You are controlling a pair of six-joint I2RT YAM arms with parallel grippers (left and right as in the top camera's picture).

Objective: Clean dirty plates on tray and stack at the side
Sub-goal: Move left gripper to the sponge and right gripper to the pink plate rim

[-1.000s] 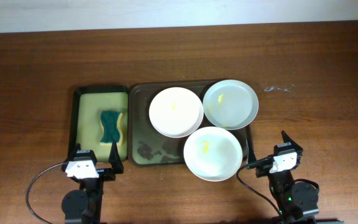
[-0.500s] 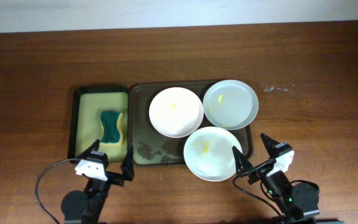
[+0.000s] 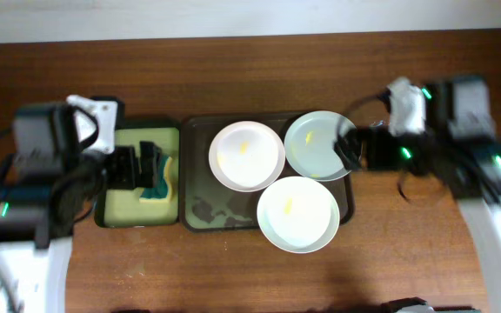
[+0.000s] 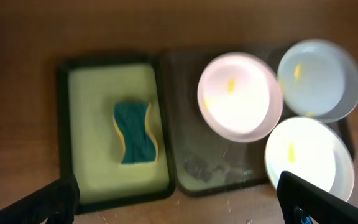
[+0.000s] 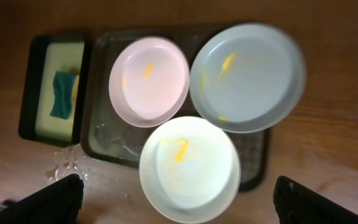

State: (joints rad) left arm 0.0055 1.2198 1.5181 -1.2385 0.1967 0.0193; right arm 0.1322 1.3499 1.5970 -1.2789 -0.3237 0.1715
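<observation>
Three dirty white plates with yellow smears lie on the dark tray (image 3: 223,205): one at the back middle (image 3: 247,156), one at the back right (image 3: 322,145), one at the front (image 3: 297,214) overhanging the tray's front edge. All three show in the left wrist view (image 4: 240,96) (image 4: 319,79) (image 4: 309,158) and the right wrist view (image 5: 149,81) (image 5: 247,76) (image 5: 189,168). My left gripper (image 3: 137,165) is open and empty, high above the sponge tray. My right gripper (image 3: 355,148) is open and empty above the right edge of the back right plate.
A black-rimmed pale yellow-green sponge tray (image 3: 127,139) stands left of the dark tray and holds a green and yellow sponge (image 4: 133,132). Water drops lie on the wooden table (image 5: 64,168) by the tray's front left corner. Wet smears mark the tray (image 4: 194,165).
Both arms have lifted from their rest at the table's front edge. The left now hangs over the sponge tray and the right over the back right plate's edge. The plates have not moved.
</observation>
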